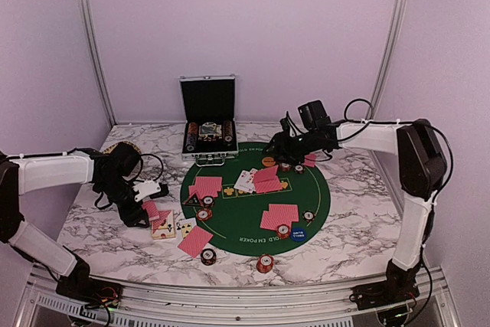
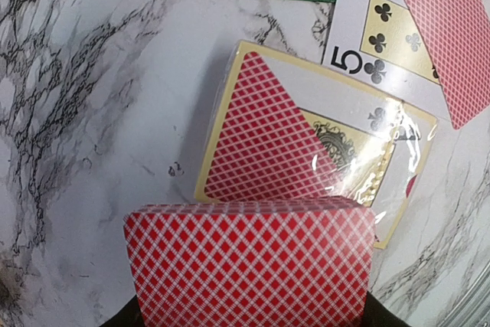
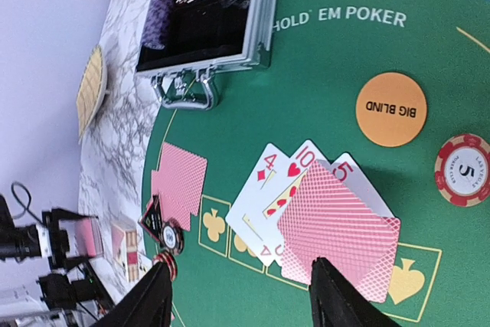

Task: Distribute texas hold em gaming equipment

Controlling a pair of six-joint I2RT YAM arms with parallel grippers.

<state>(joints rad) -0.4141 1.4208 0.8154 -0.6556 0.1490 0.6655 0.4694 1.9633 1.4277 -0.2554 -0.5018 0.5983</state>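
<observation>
You're dealing: L gripper [image 1: 144, 203], left of frame, pinches deck [image 2: 249, 262]; R gripper [image 3: 241, 300] jaws spread, empty. Next, I think: lay 1 card on mat [image 1: 245, 216].

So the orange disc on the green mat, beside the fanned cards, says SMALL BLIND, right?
Not quite. The orange disc does lie on the green mat beside the fanned cards, but it says BIG BLIND, not SMALL BLIND. The right wrist view shows the lettering clearly.
</observation>
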